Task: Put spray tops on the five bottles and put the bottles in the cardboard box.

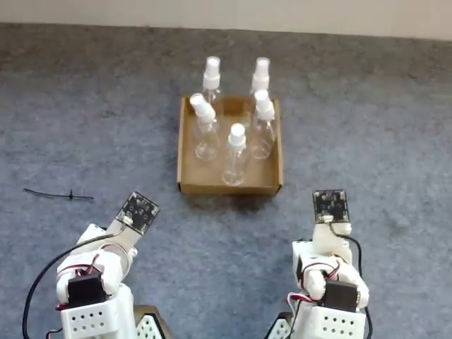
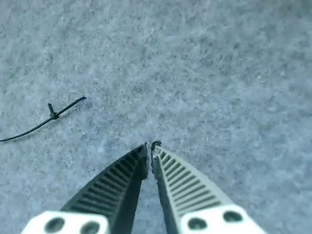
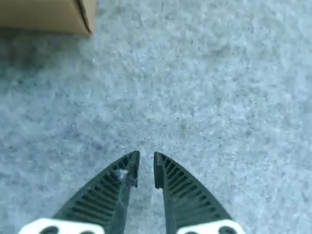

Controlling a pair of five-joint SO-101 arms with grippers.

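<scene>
The cardboard box (image 1: 186,148) sits at the table's middle. Several clear bottles stand upright in it, each with a white spray top, such as the front bottle (image 1: 235,164) and the back left bottle (image 1: 211,78). My left arm (image 1: 106,261) is drawn back at the near left, and its gripper (image 2: 148,146) is shut, holding nothing, over bare carpet. My right arm (image 1: 328,261) is drawn back at the near right. Its gripper (image 3: 145,161) is shut but for a narrow gap, with nothing in it, a short way from the box's near right corner (image 3: 46,14).
A black cable tie (image 1: 60,194) lies on the grey carpet left of the box, also ahead of the left gripper as the cable tie (image 2: 51,117). Open carpet lies between the arms and the box and on both sides of it.
</scene>
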